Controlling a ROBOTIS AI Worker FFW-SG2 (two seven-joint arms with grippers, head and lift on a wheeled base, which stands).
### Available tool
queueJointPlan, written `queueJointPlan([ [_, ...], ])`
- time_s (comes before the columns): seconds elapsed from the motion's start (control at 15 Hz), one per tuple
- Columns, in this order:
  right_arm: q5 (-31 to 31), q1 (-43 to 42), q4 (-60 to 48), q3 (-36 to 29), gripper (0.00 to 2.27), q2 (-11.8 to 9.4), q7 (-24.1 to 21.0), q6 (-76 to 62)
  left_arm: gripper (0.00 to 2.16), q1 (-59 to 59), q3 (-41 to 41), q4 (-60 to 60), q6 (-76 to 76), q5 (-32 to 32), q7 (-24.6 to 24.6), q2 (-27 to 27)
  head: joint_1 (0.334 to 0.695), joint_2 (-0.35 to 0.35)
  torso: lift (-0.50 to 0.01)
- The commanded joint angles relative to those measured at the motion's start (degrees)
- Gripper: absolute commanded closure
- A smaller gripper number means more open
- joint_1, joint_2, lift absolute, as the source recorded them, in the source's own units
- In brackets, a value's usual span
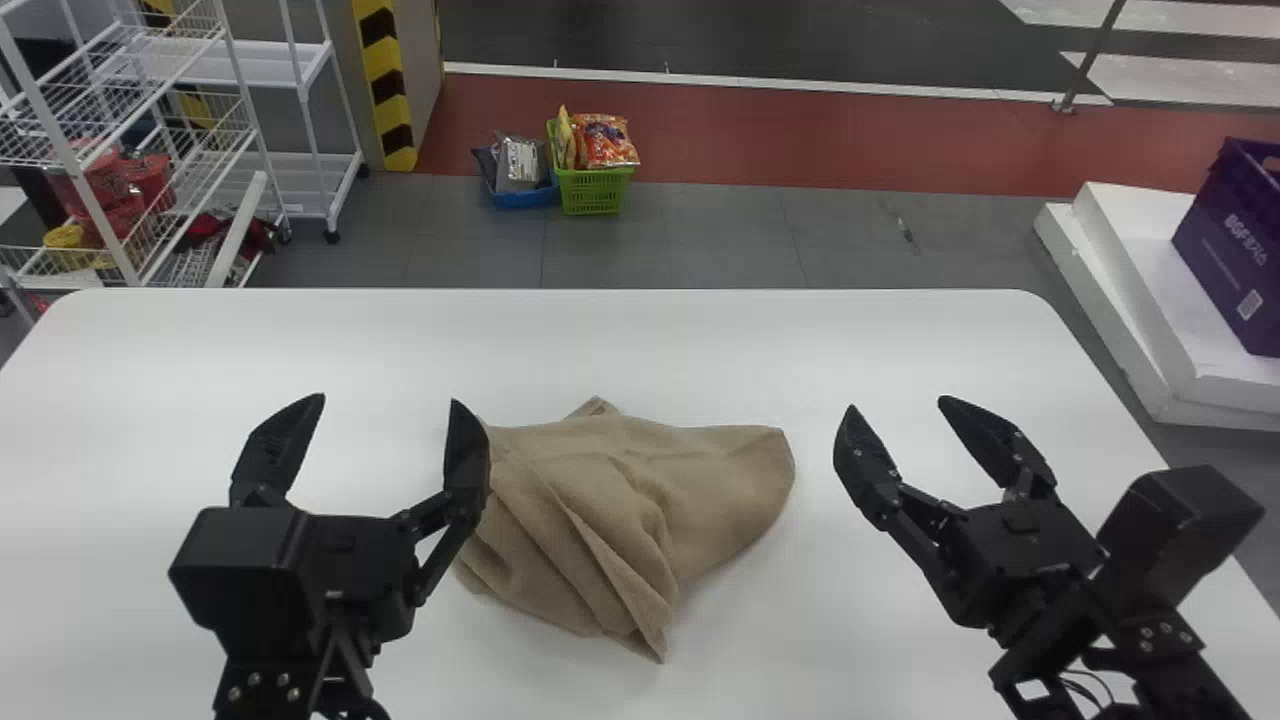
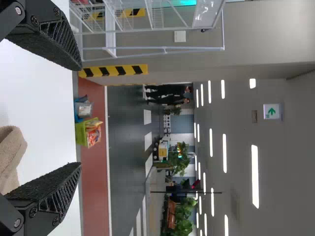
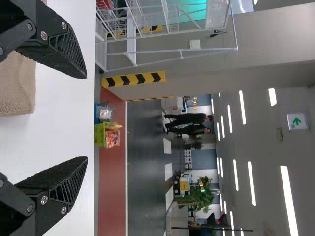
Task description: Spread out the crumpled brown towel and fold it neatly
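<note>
1. Left gripper point(image 1: 387, 400), at nine o'clock from the brown towel point(image 1: 720, 480): jaws wide apart, released
2. Right gripper point(image 1: 896, 404), at three o'clock: jaws also well spread, released
3. Towel lies crumpled on the white table point(image 1: 620, 345)
4. Head view shows a purple crate point(image 1: 1225, 250) toward two o'clock; left wrist view, a green arrow sign point(image 2: 271, 111)

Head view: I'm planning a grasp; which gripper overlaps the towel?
The left gripper: its inner finger overlaps the towel's edge, while white table shows between the towel and the right gripper.
</note>
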Motion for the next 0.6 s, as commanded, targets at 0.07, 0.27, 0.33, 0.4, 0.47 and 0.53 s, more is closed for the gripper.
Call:
queueJointPlan([
  [0.07,-0.1,1.3,-1.8,0.0,0.27,0.1,4.3,2.9,0.14,0.0,0.3,0.0,0.4,0.0,-0.4,0.1,0.695,-0.075,-0.126],
  [0.27,2.2,2.8,-4.4,1.5,0.28,0.1,9.7,7.9,0.14,0.0,1.1,-0.2,3.2,0.2,-1.5,0.2,0.695,-0.041,-0.126],
  [0.33,4.4,3.2,-4.8,2.8,0.28,0.1,10.5,8.7,0.14,0.0,1.7,-0.3,3.5,0.5,-1.5,0.2,0.695,-0.03,-0.126],
  [0.4,6.0,3.4,-4.8,3.8,0.28,0.1,10.6,8.9,0.14,0.1,2.3,-0.2,3.5,0.8,-1.8,0.2,0.695,-0.019,-0.126],
  [0.47,7.4,3.4,-4.7,4.8,0.29,0.1,11.4,10.0,0.14,0.2,2.5,-0.2,3.5,1.0,-2.2,0.2,0.695,-0.005,-0.126],
  [0.53,8.8,3.4,-4.7,6.2,0.29,0.1,12.1,11.2,0.14,0.2,3.1,-0.2,3.5,1.1,-2.3,0.2,0.695,0.009,-0.126],
])
